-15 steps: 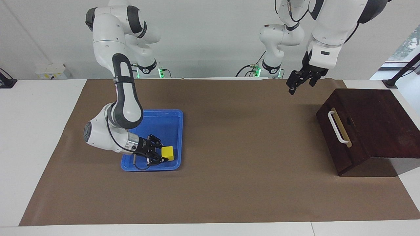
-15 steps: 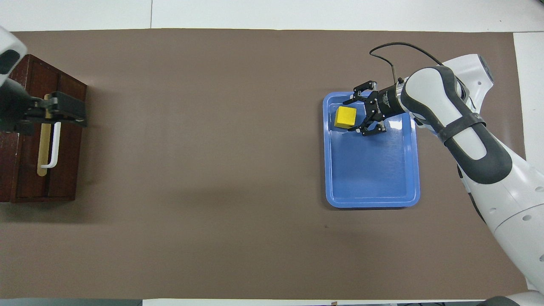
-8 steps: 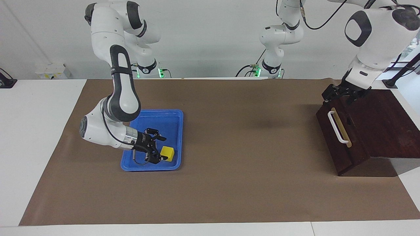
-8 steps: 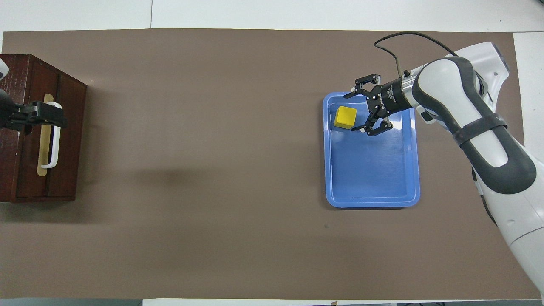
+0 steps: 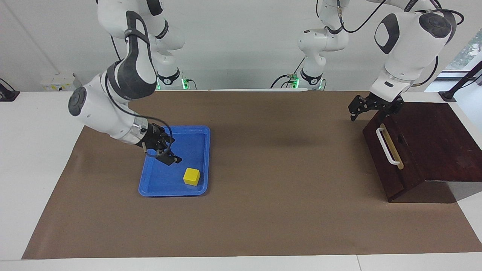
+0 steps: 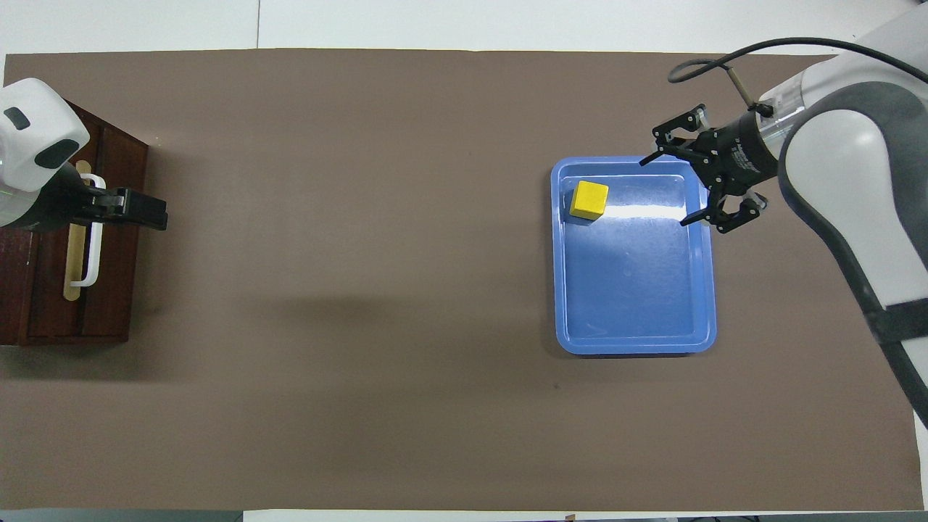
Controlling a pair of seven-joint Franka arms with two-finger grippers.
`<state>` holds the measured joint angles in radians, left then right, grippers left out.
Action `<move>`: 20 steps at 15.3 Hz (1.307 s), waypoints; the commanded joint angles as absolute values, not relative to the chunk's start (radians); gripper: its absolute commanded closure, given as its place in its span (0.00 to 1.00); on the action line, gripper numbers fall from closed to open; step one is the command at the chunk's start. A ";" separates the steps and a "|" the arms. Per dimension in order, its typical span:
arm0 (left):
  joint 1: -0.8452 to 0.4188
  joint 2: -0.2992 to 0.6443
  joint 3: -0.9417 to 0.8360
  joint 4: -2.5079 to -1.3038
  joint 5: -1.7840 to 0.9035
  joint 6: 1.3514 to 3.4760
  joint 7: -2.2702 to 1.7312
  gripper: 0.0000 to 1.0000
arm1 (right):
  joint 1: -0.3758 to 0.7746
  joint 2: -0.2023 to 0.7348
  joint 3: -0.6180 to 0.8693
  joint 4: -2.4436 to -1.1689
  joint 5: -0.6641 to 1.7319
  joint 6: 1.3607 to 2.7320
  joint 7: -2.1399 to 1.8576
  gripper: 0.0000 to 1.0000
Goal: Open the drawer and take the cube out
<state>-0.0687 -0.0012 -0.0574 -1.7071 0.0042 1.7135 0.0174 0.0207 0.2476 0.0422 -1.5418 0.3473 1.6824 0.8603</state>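
Note:
The yellow cube lies in the blue tray, in the part farthest from the robots; it also shows in the overhead view. My right gripper hangs open and empty above the tray, apart from the cube, on the right arm's side of it. The dark wooden drawer is shut flush in its box, its white handle free. My left gripper is in the air just in front of the drawer front, by the handle.
A brown mat covers the table between tray and drawer box. The box stands at the left arm's end of the table, the tray toward the right arm's end. White table shows around the mat.
My right gripper has drawn back from the cube and risen; the cube stays in the tray. My left gripper has come down a little in front of the drawer.

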 commanded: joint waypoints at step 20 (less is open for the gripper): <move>-0.095 -0.037 -0.052 -1.726 -0.012 1.614 0.011 0.00 | -0.035 -0.087 0.048 -1.741 -0.021 1.514 0.028 0.00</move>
<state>-0.0864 -0.0065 -0.0594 -1.7078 0.0041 1.6304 0.0174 -0.0138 -0.0413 0.0390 -1.6713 -0.0043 1.4506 0.0546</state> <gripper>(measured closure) 0.000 0.000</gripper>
